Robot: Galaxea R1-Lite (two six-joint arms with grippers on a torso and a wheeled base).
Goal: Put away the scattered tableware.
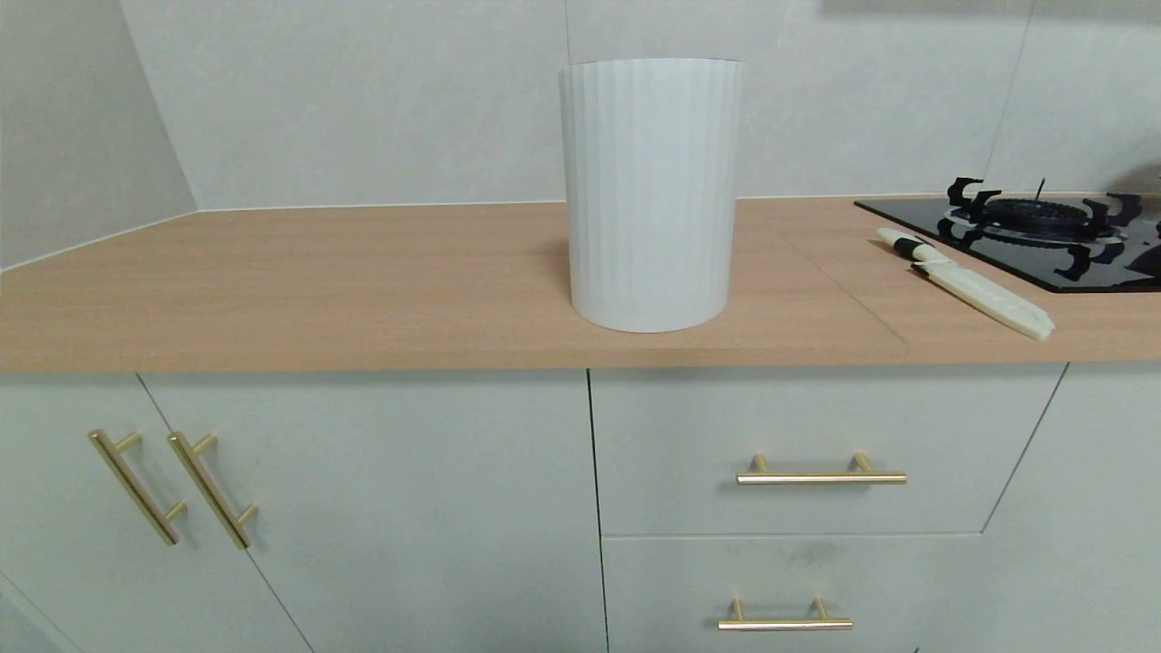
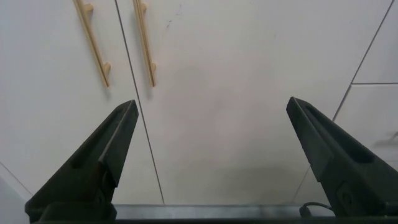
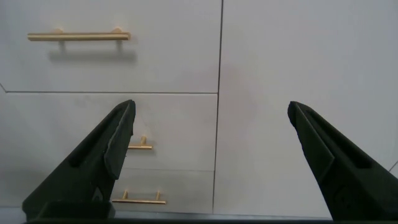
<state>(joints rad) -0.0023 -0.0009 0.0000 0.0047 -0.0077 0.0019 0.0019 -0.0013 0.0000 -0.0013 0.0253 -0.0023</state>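
Ribbed holder (image 1: 648, 195) hides its inside; hob (image 1: 1020, 252) beside the knife (image 1: 967, 287) is cropped.

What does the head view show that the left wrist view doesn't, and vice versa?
Head view, not left wrist: the countertop with a white ribbed container standing on it, a knife lying on the counter beside the gas hob, and the drawer handles.
Left wrist, not head: the left gripper, jaws open and holding nothing, facing the cabinet front.
Both: the two gold door handles on the pale cabinet doors.
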